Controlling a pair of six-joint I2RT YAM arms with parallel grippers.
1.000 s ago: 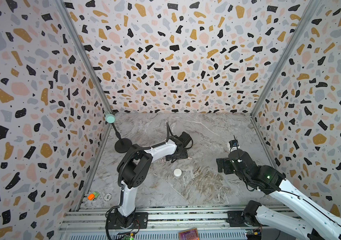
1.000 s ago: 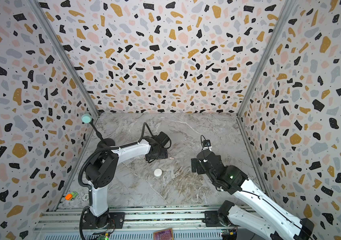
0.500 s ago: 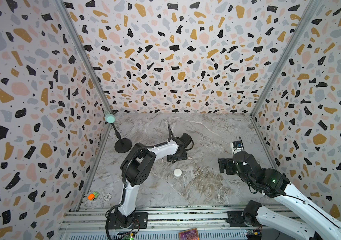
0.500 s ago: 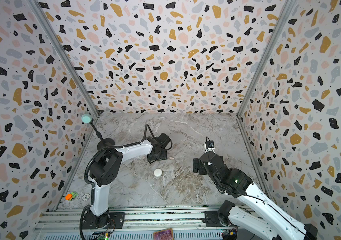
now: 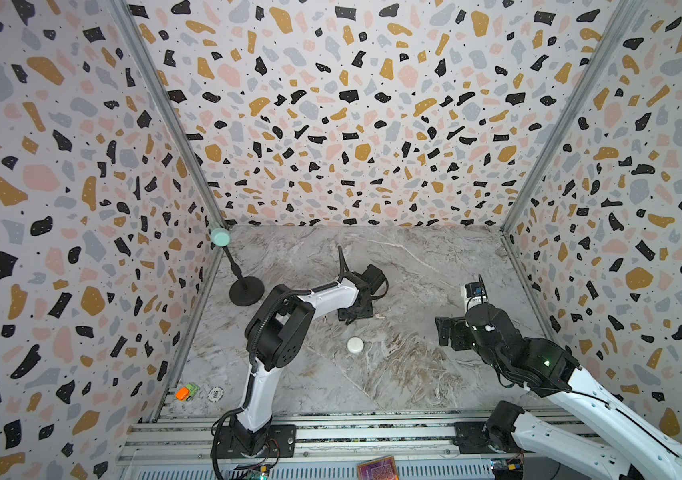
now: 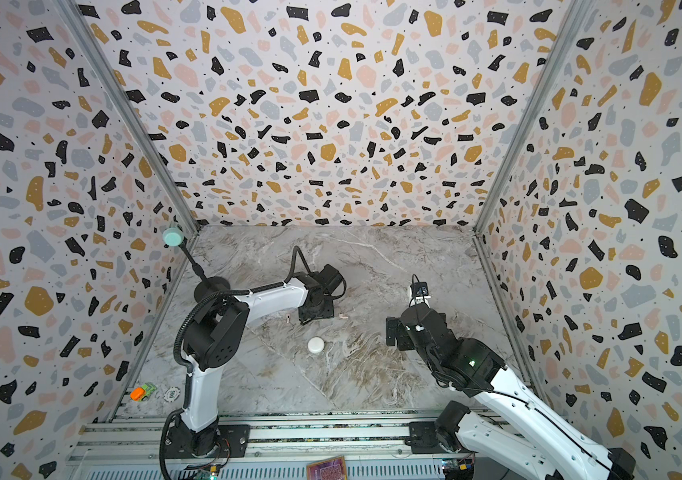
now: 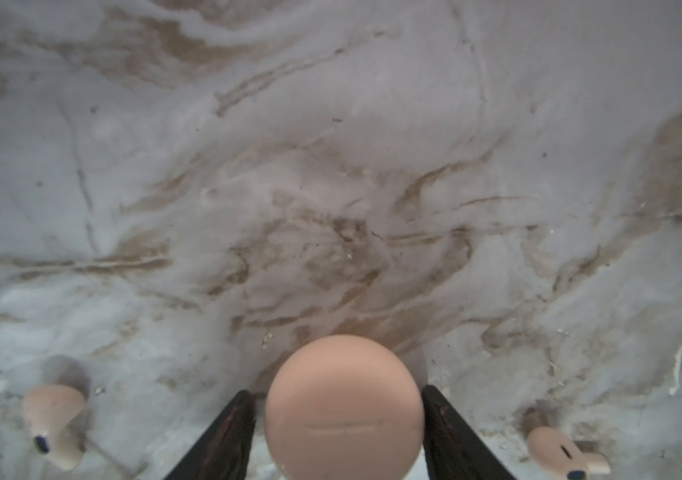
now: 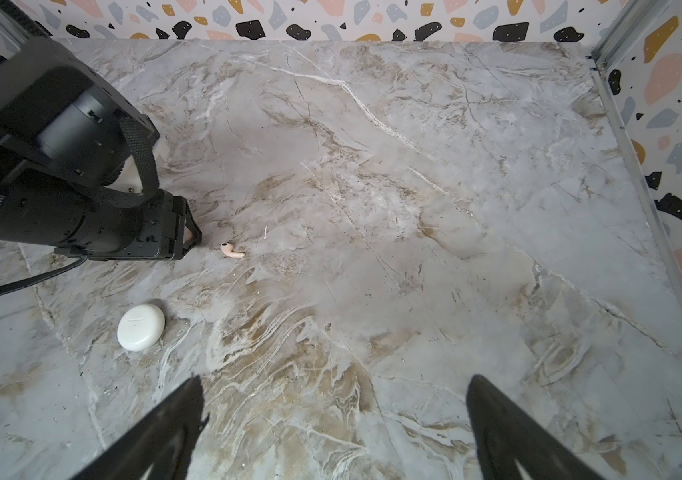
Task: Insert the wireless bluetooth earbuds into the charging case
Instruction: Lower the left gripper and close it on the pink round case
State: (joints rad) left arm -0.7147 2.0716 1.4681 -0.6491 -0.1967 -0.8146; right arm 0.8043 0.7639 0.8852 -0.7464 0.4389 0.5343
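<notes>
Two pink earbuds lie loose on the marble table point(image 5: 414, 266), one on each side of the left gripper point(image 7: 335, 392): first pink earbud point(image 7: 54, 422), second pink earbud point(image 7: 564, 453). Both lie on their sides, near the fingers but apart from them.

The left gripper is down at table level with the round pink case point(image 7: 343, 415) between its fingers point(image 7: 229, 436). The jaws stand about half open and sit tight to the case's flanks. A thin slit shows on one side, so I cannot tell if the pinch is made. The lid seam shows as a closed line. The likely purpose is to pin or lift the case so it can be opened with both buds within reach.

The white case point(image 8: 141, 327), also shut, sits alone nearer the robot bases, well apart from the pink group. No white earbuds are visible; they may be inside it, but that is a guess.

The right gripper point(image 8: 336, 381) is spread fully wide and holds nothing. It hangs over bare marble to the right, probably clear of the left arm's work and facing the second pink earbud.

Task status: early, with nothing seated yet. The main risk is the smooth dome squirting out of the fingers.
</notes>
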